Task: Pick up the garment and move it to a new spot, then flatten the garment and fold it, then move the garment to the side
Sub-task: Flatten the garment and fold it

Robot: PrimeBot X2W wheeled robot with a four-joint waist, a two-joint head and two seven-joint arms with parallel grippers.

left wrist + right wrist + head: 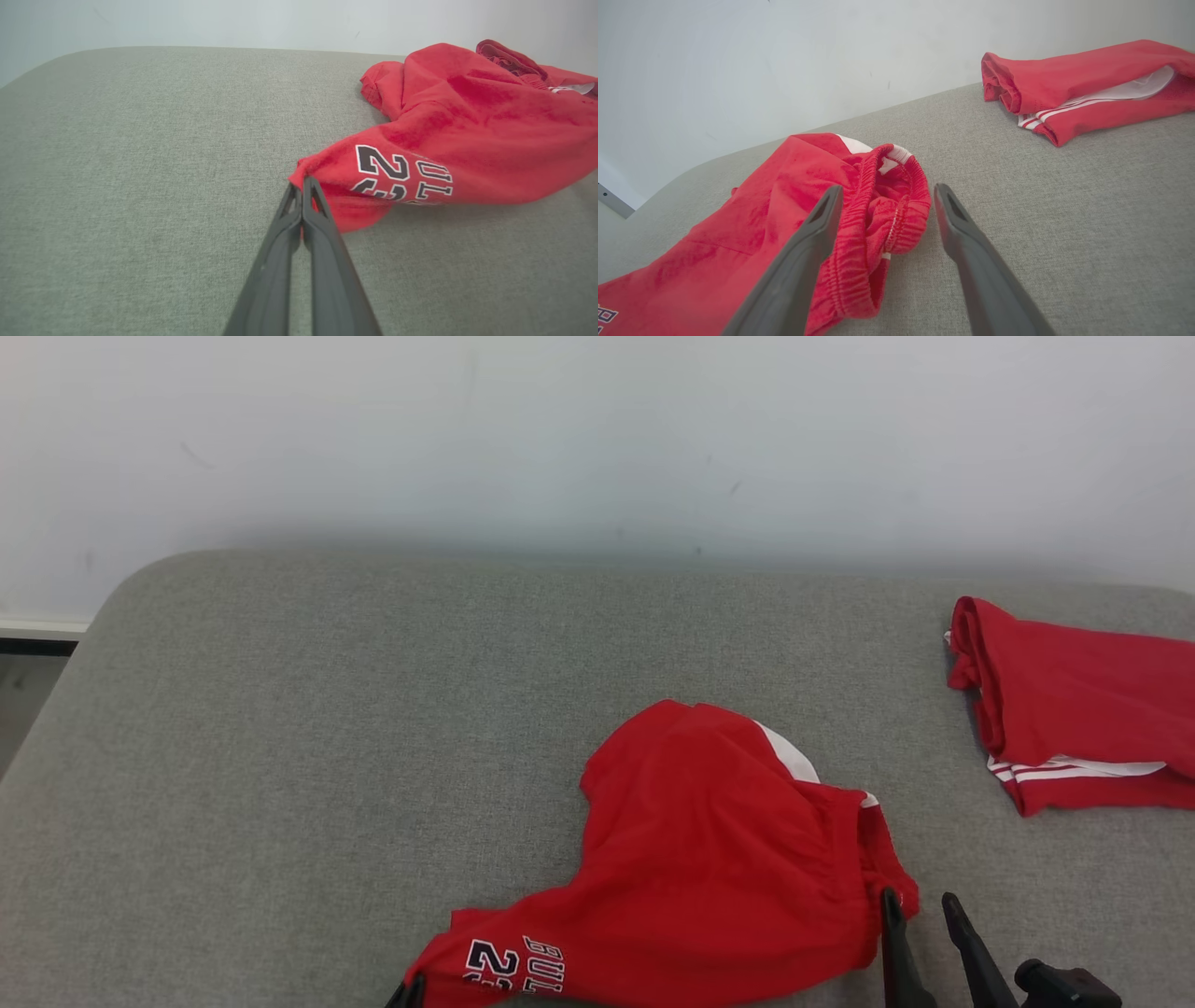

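Observation:
The garment (pixel 709 859), red shorts with white side panels and black-and-white lettering, lies crumpled on the grey padded surface (pixel 327 709) near its front edge. In the left wrist view my left gripper (pixel 301 179) is shut, its tips pinching the corner of the garment (pixel 467 121) at the leg hem beside the printed number. In the head view the left gripper (pixel 408 994) only peeks in at the bottom edge. My right gripper (pixel 885 191) stands open around the bunched elastic waistband of the garment (pixel 784 196), at its right end (pixel 920 901).
A second red garment (pixel 1074 709) with white stripes lies folded at the right edge of the surface, also in the right wrist view (pixel 1078 88). A pale wall (pixel 597 429) runs behind. The surface's left half is bare grey fabric.

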